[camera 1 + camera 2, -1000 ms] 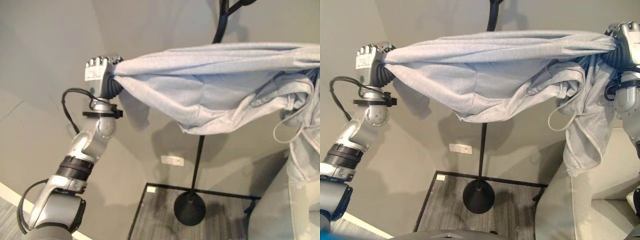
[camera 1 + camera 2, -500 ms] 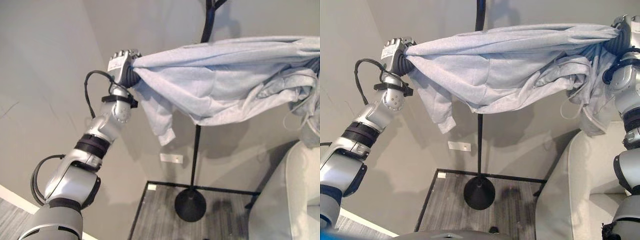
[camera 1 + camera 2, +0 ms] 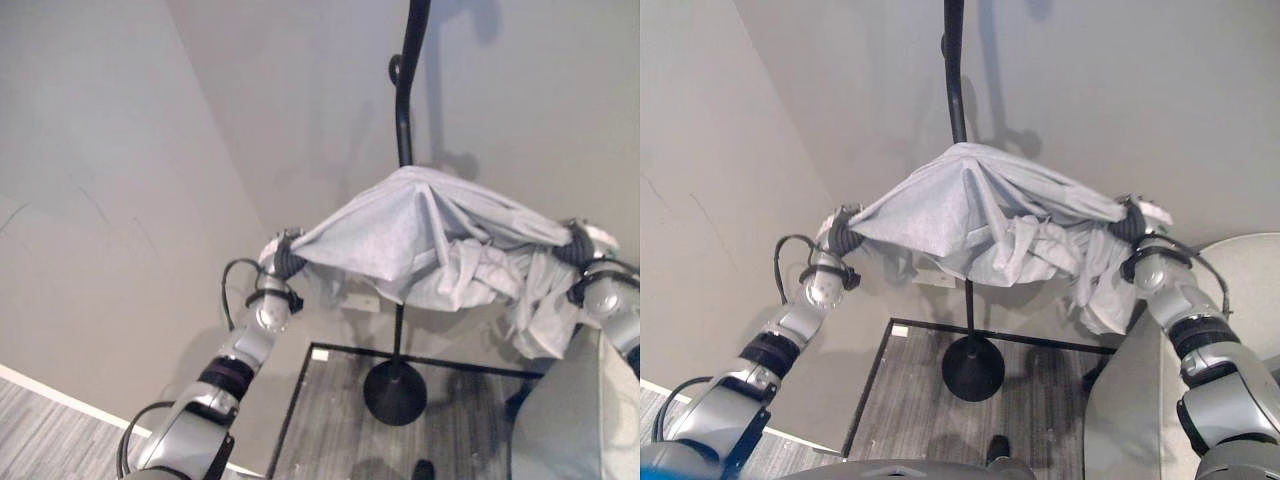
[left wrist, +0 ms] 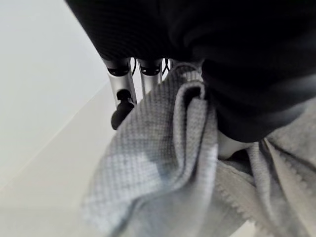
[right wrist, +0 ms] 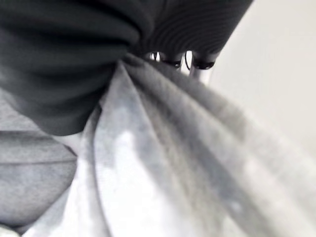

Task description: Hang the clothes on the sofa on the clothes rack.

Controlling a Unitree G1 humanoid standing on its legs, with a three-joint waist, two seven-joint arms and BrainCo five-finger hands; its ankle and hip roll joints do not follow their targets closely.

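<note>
Left eye view first: the grey hooded jacket (image 3: 420, 235) is draped over the black clothes rack (image 3: 405, 110), its middle peaked on the pole where a hook must sit beneath the cloth, and both ends slope down to my hands. My left hand (image 3: 284, 258) clutches one end, low and out to the side. I judge the cloth hangs tented like this because I hold both ends while the rack carries the middle. The rack's round base (image 3: 396, 392) stands on grey carpet (image 3: 330, 420) near the corner of the walls.

Right eye view: my right hand (image 3: 1133, 222) grips the other end, with loose folds and a sleeve hanging beneath it, above the pale sofa (image 3: 1240, 270) at my right. The pole rises bare above the peak, so the jacket rests on a lower hook, I think.

Left wrist view: my fingers (image 4: 121, 94) are curled with grey knit bunched tight against the dark cover, so the hand is closed on the jacket.

Right wrist view: gathered cloth runs straight into my fingers (image 5: 200, 66), held fast there too. Letting go of both ends seems to be what remains.
</note>
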